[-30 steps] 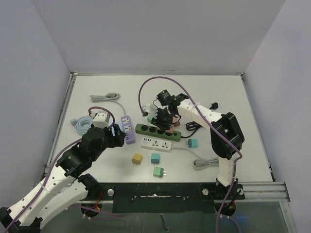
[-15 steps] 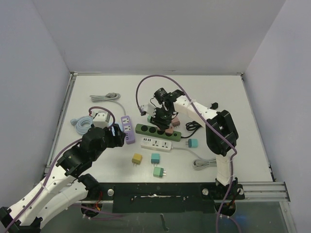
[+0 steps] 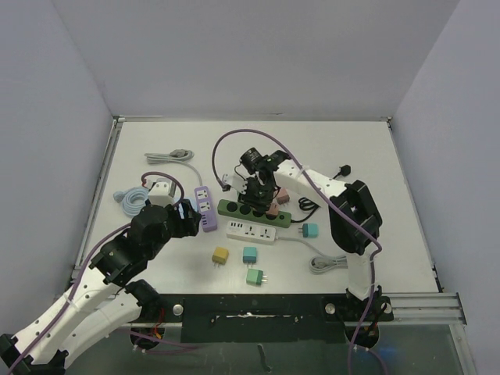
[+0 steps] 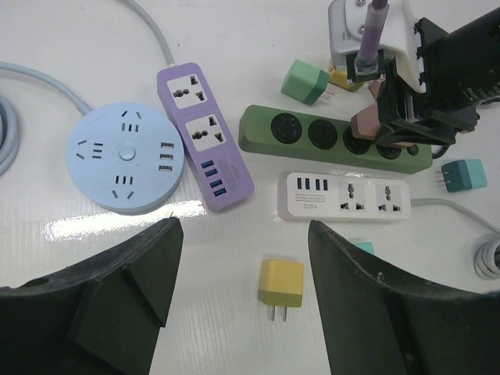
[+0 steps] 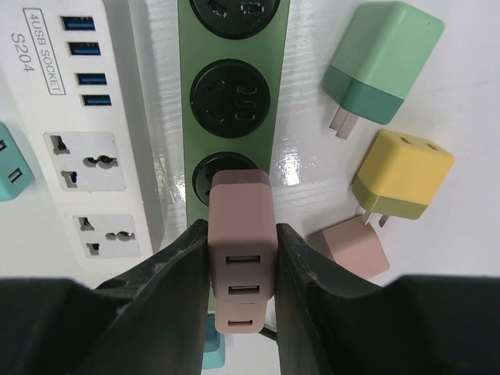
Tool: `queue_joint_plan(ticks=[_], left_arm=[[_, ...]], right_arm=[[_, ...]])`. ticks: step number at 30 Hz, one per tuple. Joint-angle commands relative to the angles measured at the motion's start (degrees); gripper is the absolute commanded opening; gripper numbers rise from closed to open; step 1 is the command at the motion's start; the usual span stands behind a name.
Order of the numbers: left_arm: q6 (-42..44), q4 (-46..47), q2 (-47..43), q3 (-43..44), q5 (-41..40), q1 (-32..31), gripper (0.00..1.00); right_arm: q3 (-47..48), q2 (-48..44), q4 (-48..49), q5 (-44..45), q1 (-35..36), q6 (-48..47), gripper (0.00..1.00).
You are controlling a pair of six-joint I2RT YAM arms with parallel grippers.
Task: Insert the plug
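Note:
My right gripper is shut on a pink plug and holds it over the third socket of the green power strip. The plug's front end covers part of that socket, and its prongs are hidden. A second pink plug lies loose just behind the strip. In the top view the right gripper is over the strip's right half. My left gripper is open and empty above a yellow plug; it sits beside the purple strip in the top view.
A white strip lies in front of the green one, with a purple strip and a round blue hub to the left. Loose pink, yellow and green plugs lie behind the strip. Teal plugs lie in front.
My right gripper has moved a little to the left along the green strip with the pink plug in it. The left arm has not moved.

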Motion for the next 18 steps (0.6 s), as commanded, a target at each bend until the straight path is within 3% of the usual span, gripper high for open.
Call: queue_joint_plan(ticks=[1,12,18], left_arm=[[-0.6,1.43,-0.87,0.42,-1.25,0.17,0.64],[-0.69,1.35,-1.0,0.35,-1.33,0.17,0.64],[-0.69,1.43,-0.84,0.29,-1.15,0.08,0.64]], right_arm=[[-5.65,3.93,8.4,6.6,0.51,1.51,0.0],[2.89,10.42,5.67,2.53,-0.5,4.85,0.0],[-0.68,8.69,6.66,2.33,-0.46,2.39,0.0]])
